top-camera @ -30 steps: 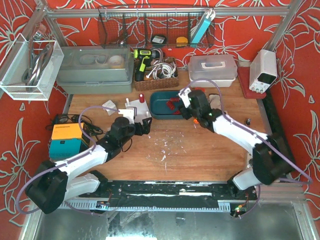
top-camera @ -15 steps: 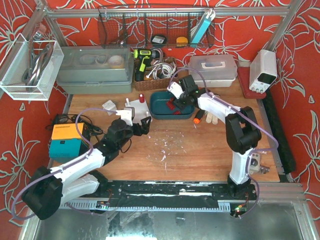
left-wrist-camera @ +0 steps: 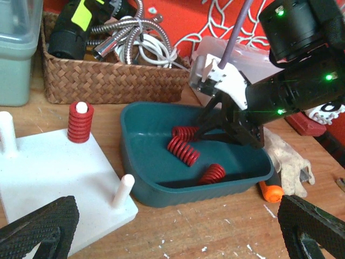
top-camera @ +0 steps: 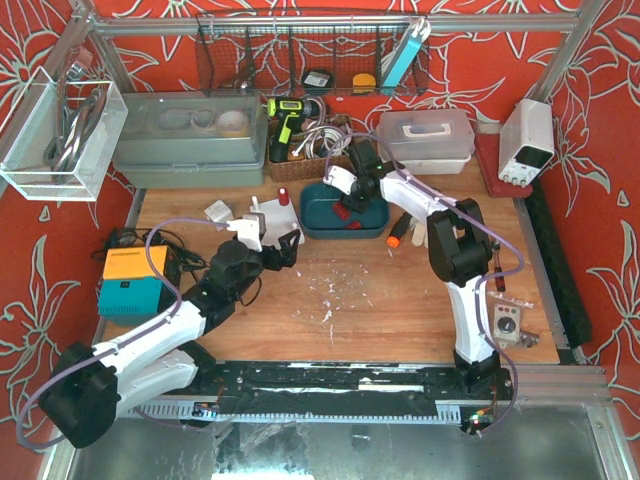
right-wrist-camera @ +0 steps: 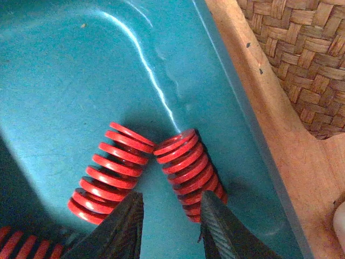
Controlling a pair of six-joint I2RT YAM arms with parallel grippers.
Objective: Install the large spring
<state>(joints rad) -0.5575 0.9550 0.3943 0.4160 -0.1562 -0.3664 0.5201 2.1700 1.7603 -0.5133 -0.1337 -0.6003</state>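
Three red springs lie in the teal tray (left-wrist-camera: 156,186): one in the middle (left-wrist-camera: 182,149), one near the front wall (left-wrist-camera: 211,174), one under the right arm (left-wrist-camera: 186,132). My right gripper (right-wrist-camera: 170,232) is partly open and low inside the tray (top-camera: 320,230). Its fingertips (right-wrist-camera: 221,234) straddle the gap between two springs, the left (right-wrist-camera: 110,172) and the right (right-wrist-camera: 188,167); the right fingertip overlaps the right spring's end. The white peg base (left-wrist-camera: 48,178) carries one red spring (left-wrist-camera: 81,122) on a peg. My left gripper (left-wrist-camera: 172,237) is open and empty, by the peg base.
A wicker basket (top-camera: 312,150) with a drill and hoses stands behind the tray. An orange-handled tool (top-camera: 398,232) lies right of the tray. A grey bin (top-camera: 190,140) is at the back left, and an orange and teal device (top-camera: 135,280) at the left.
My right arm has lowered its partly open gripper among the springs. The left arm shifted slightly.
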